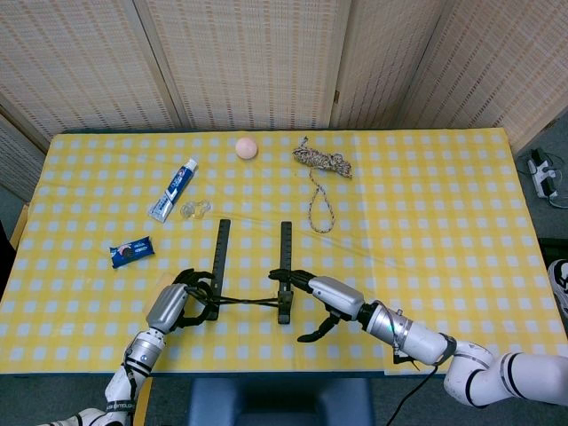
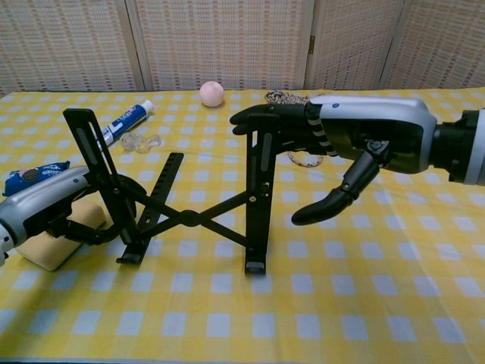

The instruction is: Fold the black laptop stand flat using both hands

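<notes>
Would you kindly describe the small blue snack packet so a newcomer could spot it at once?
On the yellow checked table, look toward its left edge. Below the toothpaste tube, the snack packet lies flat and alone, the only dark blue wrapper there.

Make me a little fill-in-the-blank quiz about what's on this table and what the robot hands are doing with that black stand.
1. The right hand rests its fingers on the ____ of the laptop stand's upright bar.
2. The left hand holds the stand's ____ bar.
3. The small ball is ____ in colour.
4. The toothpaste tube lies beside a ____ snack packet.

Missing words: top; left; pink; blue
</notes>
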Controlling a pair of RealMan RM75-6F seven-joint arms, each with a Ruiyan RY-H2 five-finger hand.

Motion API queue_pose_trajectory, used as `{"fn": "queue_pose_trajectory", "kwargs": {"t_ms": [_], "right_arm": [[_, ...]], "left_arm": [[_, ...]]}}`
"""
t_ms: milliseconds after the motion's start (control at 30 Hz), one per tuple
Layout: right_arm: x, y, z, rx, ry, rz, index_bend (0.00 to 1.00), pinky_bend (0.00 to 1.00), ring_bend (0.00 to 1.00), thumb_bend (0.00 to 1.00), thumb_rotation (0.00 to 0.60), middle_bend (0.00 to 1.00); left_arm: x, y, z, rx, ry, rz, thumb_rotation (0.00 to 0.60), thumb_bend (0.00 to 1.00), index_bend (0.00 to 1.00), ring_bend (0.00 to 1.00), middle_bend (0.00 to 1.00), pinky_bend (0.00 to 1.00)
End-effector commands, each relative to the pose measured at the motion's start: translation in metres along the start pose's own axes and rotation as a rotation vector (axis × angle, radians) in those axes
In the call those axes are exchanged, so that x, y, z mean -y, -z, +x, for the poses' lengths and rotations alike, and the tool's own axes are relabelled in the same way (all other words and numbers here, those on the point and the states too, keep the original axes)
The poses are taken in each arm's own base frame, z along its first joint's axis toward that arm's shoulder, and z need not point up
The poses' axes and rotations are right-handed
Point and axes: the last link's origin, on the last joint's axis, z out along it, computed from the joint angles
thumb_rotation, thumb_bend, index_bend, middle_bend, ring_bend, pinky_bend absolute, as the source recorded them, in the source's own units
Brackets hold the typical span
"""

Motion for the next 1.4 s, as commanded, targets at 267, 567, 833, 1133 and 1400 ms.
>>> {"fn": "queue_pose_trajectory", "kwargs": {"t_ms": [267,567,833,1133,1400], "right_arm": [[0.0,-0.0001,-0.0014,0.003,0.0,-0.002,0.0,0.0,0.11,0.18,0.6,0.06],[-0.0002,-0.0004,-0.002,0.004,0.0,-0.005,0.0,0.0,0.11,0.18,0.6,0.06],[-0.0009,-0.0002,-0.0025,0.005,-0.001,-0.008,0.0,0.0,0.11,0.18,0.6,0.06],[-0.0014,0.0005,-0.0021,0.004,-0.003,-0.009,0.0,0.0,0.11,0.18,0.6,0.06],[-0.0019,0.0011,-0.0017,0.002,-0.005,-0.007,0.0,0.0,0.11,0.18,0.6,0.06]], "left_arm": [[0.0014,0.003,-0.001,-0.013,-0.034,0.004,0.6,0.5,0.5,0.2,0.27,0.11],[0.0029,0.0024,-0.0008,-0.017,-0.042,0.01,0.6,0.5,0.51,0.2,0.27,0.11],[0.0036,0.004,-0.0014,-0.031,-0.07,0.008,0.6,0.5,0.5,0.2,0.27,0.11],[0.0047,0.0038,-0.0021,-0.032,-0.076,0.014,0.6,0.5,0.47,0.2,0.27,0.11],[0.0064,0.0045,-0.0015,-0.043,-0.093,0.022,0.6,0.5,0.54,0.2,0.27,0.12]]}}
